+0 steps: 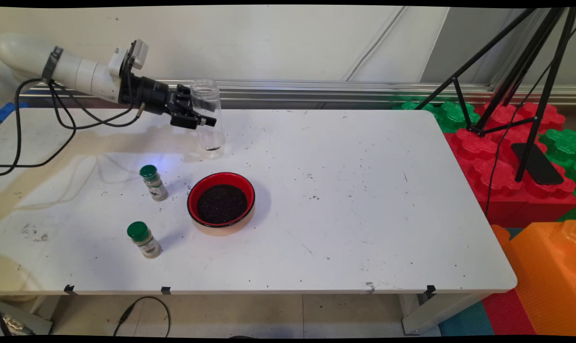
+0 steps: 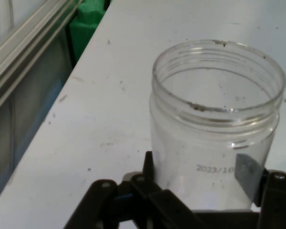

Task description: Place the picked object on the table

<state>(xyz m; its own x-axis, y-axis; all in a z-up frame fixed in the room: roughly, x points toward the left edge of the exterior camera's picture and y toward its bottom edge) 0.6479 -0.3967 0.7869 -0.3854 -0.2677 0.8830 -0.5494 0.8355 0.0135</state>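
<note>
Hand [image 1: 199,119] clamped round clear jar [image 1: 207,114], upright

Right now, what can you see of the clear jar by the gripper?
The jar is clear plastic with no lid, a threaded neck and an open mouth. It is held upright just above the table behind the red bowl. It is nearly empty, with a few dark specks at the bottom. The gripper is closed around its body.
</note>
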